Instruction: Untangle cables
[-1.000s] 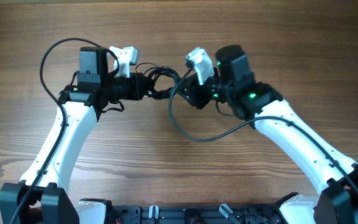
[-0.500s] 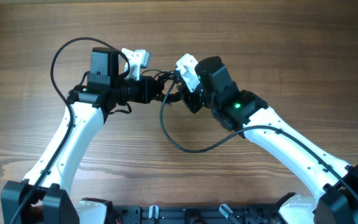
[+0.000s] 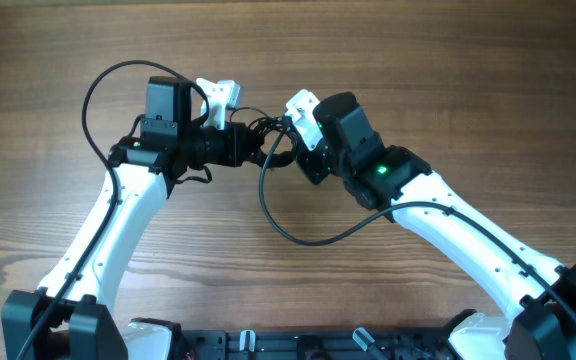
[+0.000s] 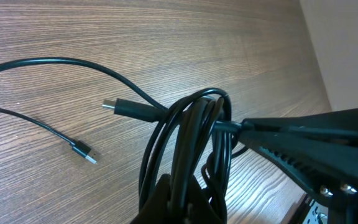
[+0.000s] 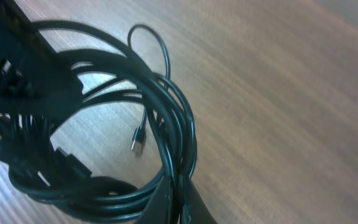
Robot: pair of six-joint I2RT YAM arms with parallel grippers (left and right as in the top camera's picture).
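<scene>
The cables point(image 3: 271, 138) are a bundle of thin black loops held above the wooden table between the two arms. My left gripper point(image 3: 255, 147) is shut on the bundle's left side. In the left wrist view its fingers point(image 4: 182, 200) pinch several strands of the cables point(image 4: 188, 134). Two loose ends hang above the table: a black plug point(image 4: 119, 107) and a silvery tip point(image 4: 89, 155). My right gripper point(image 3: 290, 152) is shut on the right side. In the right wrist view its jaws point(image 5: 180, 200) clamp the cables point(image 5: 169, 118) low in the frame, and a small plug point(image 5: 138, 145) dangles.
The right arm's thicker black cable point(image 3: 298, 232) hangs in a loop in front of the bundle. The left arm's own cable point(image 3: 93, 90) arcs out to the left. The right gripper's dark finger point(image 4: 303, 134) reaches in from the right of the left wrist view.
The left arm moved slightly right and away, the right arm turned at the bundle. The right gripper, open before, has shut on the cables. The left gripper's grip is unchanged.
</scene>
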